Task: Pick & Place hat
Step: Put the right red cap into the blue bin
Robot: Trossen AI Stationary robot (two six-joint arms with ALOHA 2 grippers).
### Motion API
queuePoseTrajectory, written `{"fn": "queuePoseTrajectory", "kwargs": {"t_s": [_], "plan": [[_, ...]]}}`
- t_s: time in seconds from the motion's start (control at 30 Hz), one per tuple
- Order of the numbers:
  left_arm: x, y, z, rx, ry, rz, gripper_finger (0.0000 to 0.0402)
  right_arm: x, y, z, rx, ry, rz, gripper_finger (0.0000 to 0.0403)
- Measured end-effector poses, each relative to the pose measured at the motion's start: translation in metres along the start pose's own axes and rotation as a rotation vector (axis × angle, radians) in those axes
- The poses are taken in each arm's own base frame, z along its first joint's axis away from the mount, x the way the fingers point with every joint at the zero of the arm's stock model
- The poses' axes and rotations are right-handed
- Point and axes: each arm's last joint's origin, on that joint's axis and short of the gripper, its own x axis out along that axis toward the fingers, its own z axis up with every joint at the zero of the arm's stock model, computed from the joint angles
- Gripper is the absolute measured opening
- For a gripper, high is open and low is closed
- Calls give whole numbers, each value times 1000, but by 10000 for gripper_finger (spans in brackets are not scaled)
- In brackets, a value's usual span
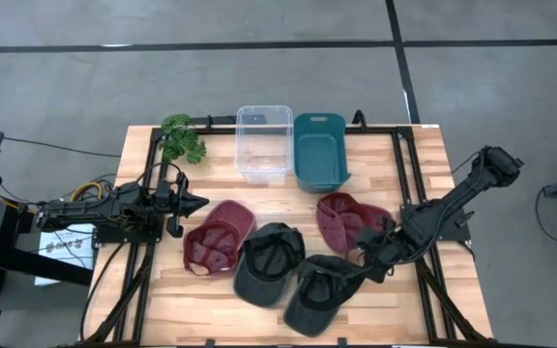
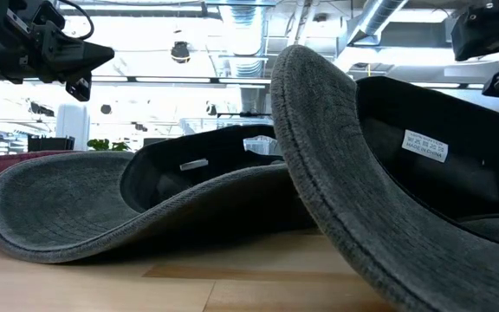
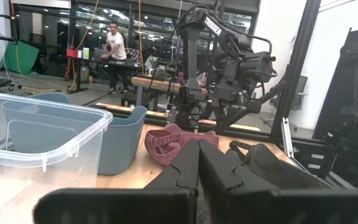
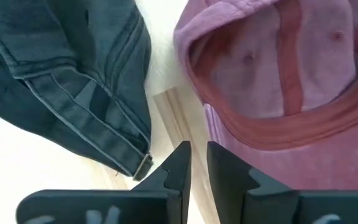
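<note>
Two maroon hats and two dark grey hats lie upside down on the wooden table. My right gripper (image 1: pixel 364 253) (image 4: pixel 199 163) points steeply down at the near edge of the right maroon hat (image 1: pixel 348 220) (image 4: pixel 272 93), beside a dark grey hat (image 1: pixel 315 290) (image 4: pixel 73 81). Its fingers stand open with a narrow gap, just at the maroon brim's side edge. The other grey hat (image 1: pixel 267 261) and the left maroon hat (image 1: pixel 219 237) lie further left. My left gripper (image 1: pixel 190 203) (image 3: pixel 197 168) waits shut above the table's left side. My right gripper has one finger (image 4: pixel 225 171) in front of the maroon hat's brim edge (image 4: pixel 211 127) and the other (image 4: pixel 178 168) over bare wood. It comes from above, slanting. Whether the fingers touch the hat, I cannot tell. The hat lies flat on the table.
A clear plastic bin (image 1: pixel 264 143) and a teal bin (image 1: pixel 319 150) stand side by side at the table's far edge. A green plant sprig (image 1: pixel 182 138) lies at the far left. In the left wrist view a person stands far off in the room.
</note>
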Motion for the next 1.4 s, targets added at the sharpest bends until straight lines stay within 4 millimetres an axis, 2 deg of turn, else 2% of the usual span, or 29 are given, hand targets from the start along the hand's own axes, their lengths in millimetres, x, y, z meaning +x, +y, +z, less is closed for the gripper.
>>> {"fn": "queuePoseTrajectory", "kwargs": {"t_s": [0.3,0.67,0.83,1.03,1.4], "plan": [[1,0,0,0,7,1,8,8,-3,0,87,64,-62,72],[1,0,0,0,5,1,8,19,0,-1,65,101,-116,154],[1,0,0,0,2,0,8,28,2,-2,52,127,-156,177],[1,0,1,0,-3,-1,8,38,4,-2,42,154,-198,181],[1,0,1,0,-8,-1,8,46,6,-3,37,172,-226,148]]}}
